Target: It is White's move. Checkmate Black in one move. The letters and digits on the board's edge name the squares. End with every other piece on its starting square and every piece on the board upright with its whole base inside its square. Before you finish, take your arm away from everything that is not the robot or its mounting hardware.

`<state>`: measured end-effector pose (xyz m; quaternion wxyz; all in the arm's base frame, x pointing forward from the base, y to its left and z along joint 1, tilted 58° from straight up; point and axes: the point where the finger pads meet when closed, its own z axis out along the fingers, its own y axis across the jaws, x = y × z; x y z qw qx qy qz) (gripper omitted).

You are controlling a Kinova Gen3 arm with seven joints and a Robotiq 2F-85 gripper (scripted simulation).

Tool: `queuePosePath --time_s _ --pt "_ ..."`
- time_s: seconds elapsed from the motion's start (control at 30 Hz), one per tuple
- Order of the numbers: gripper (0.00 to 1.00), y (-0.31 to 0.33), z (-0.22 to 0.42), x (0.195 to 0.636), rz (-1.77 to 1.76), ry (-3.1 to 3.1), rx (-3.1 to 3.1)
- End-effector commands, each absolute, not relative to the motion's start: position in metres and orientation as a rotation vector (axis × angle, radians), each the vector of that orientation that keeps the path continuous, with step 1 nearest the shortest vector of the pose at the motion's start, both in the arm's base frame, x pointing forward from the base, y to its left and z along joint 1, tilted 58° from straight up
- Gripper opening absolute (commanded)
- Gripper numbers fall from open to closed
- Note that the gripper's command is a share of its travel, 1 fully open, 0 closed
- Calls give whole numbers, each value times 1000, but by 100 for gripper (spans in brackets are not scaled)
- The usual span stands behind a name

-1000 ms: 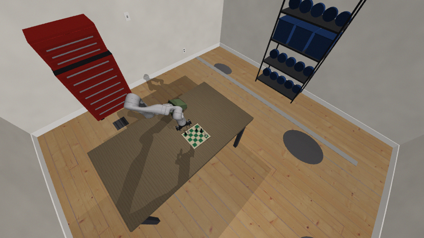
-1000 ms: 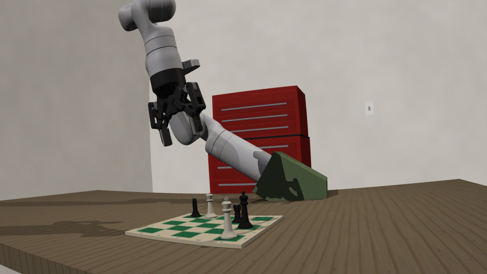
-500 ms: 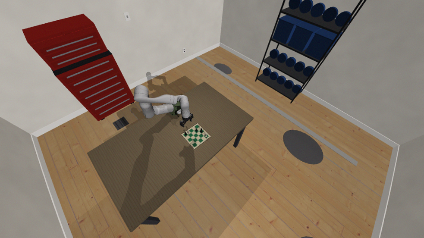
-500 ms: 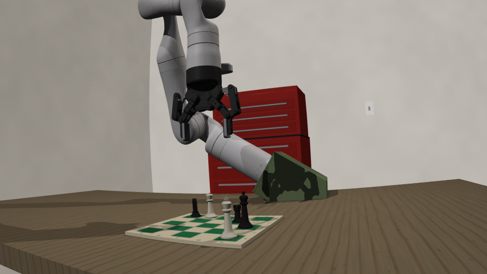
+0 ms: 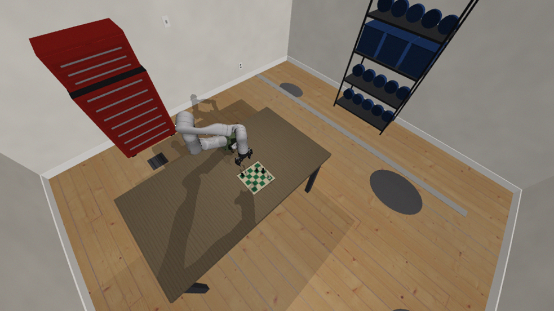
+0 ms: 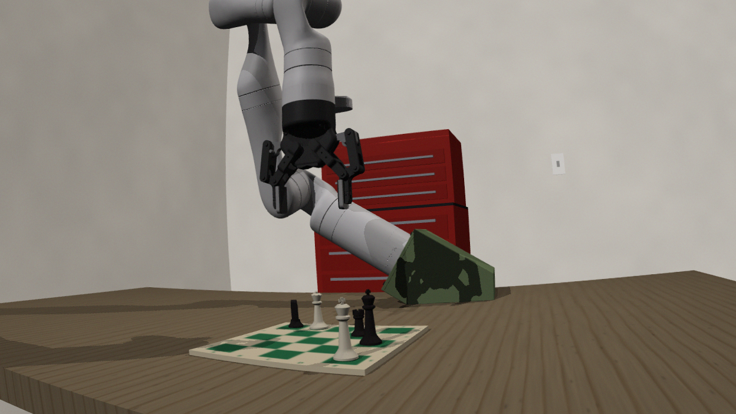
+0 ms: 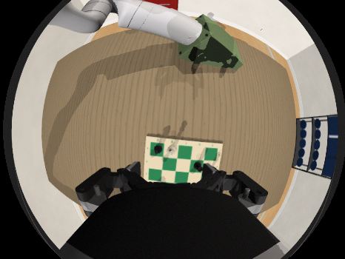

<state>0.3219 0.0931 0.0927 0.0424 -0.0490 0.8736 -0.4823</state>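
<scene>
A small green and cream chessboard point(image 5: 251, 183) point(image 6: 267, 345) point(image 7: 217, 144) lies on the brown table point(image 5: 189, 220) point(image 6: 566, 334). On it stand a slim black piece point(image 6: 295, 314) point(image 7: 158, 148), a white queen point(image 6: 318, 311) point(image 7: 172, 149), a white king point(image 6: 344, 332), a black rook point(image 6: 357, 323) and a black king point(image 6: 369, 318), all upright. My gripper point(image 5: 239, 158) point(image 6: 311, 199) point(image 7: 171, 169) is open and empty. It points down, high above the board's far side, over the slim black piece and the white queen.
The arm's green base point(image 6: 442, 272) point(image 7: 212, 48) sits on the table behind the board. A red tool cabinet point(image 5: 101, 81) point(image 6: 411, 170) stands by the wall. A black shelf rack point(image 5: 400, 54) stands in the far corner. The table's front edge is close to the board.
</scene>
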Motion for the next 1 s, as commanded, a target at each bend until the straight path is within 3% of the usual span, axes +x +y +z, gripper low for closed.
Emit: queuePosePath --time_s 0.0,0.43,0.97 --pt "100 94 93 322 -1475 2673 -153" --pt "100 90 91 321 -1518 2710 -321" --pt "100 76 84 320 -1625 2766 -1091"
